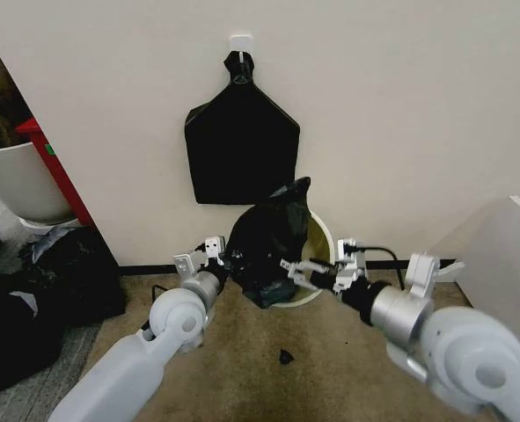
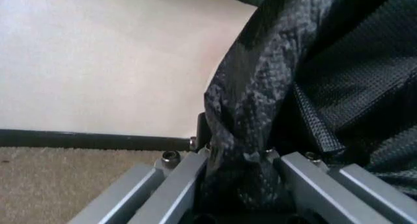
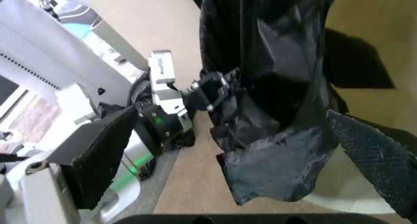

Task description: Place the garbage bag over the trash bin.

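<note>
Head view: garbage bag [image 1: 264, 251] bunched over trash bin [image 1: 319, 236] at 12 o'clock. Left gripper [image 1: 229, 265] clamped on the bag's edge; right gripper [image 1: 288, 268] open and empty.

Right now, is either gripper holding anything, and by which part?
The left gripper pinches the garbage bag at its left side edge. The right gripper reaches the bag's right side; it is open and holds nothing.

Both your arms reach forward, low in the head frame.
Your left gripper [image 1: 227, 264], just left of centre, is clamped on the garbage bag [image 1: 264, 246]; your right gripper [image 1: 288, 269] sits right of centre, its fingers at the bag's edge.
</note>
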### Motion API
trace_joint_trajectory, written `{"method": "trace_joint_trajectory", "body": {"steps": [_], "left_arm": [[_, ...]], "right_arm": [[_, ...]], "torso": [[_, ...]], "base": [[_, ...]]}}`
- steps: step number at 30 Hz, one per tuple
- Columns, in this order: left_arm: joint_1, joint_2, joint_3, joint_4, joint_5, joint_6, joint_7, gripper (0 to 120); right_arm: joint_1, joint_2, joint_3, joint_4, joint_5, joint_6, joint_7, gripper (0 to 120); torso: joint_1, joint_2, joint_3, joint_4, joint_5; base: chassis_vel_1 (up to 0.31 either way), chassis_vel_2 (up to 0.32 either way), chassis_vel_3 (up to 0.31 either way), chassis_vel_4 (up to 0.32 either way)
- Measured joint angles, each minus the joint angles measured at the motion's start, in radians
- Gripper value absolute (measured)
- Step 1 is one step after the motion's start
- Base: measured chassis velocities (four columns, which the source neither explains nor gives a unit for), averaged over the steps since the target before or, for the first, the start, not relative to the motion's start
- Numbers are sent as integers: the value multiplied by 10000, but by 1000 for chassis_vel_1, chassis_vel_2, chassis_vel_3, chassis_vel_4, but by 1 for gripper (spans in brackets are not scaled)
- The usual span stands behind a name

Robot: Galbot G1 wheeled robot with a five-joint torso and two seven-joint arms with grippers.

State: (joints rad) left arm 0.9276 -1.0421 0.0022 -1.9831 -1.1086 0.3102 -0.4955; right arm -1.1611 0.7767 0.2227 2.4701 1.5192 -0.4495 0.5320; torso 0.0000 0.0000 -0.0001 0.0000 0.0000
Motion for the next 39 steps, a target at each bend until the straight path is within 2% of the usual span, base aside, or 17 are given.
{"method": "trace_joint_trajectory", "body": {"steps": [17,29,34,39], "left_arm": [[-108,71,67,-288,-63,13,-57,0],[-268,59,69,-82,224,10,-27,0],[-323,4,111,-76,214,6,-23,0],[-376,17,125,-76,193,6,-6,0]], "right_arm": [[536,614,-615,-456,-114,-56,928,97],[717,231,-400,-143,87,-214,2182,97],[778,506,-489,-351,135,-155,2217,97],[848,794,-680,-663,-116,-98,1712,97]], "torso": [[0,0,1,0,0],[0,0,1,0,-1],[0,0,1,0,2],[0,0,1,0,0]], "base": [[0,0,0,0],[0,0,0,0],[0,0,0,0],[0,0,0,0]]}}
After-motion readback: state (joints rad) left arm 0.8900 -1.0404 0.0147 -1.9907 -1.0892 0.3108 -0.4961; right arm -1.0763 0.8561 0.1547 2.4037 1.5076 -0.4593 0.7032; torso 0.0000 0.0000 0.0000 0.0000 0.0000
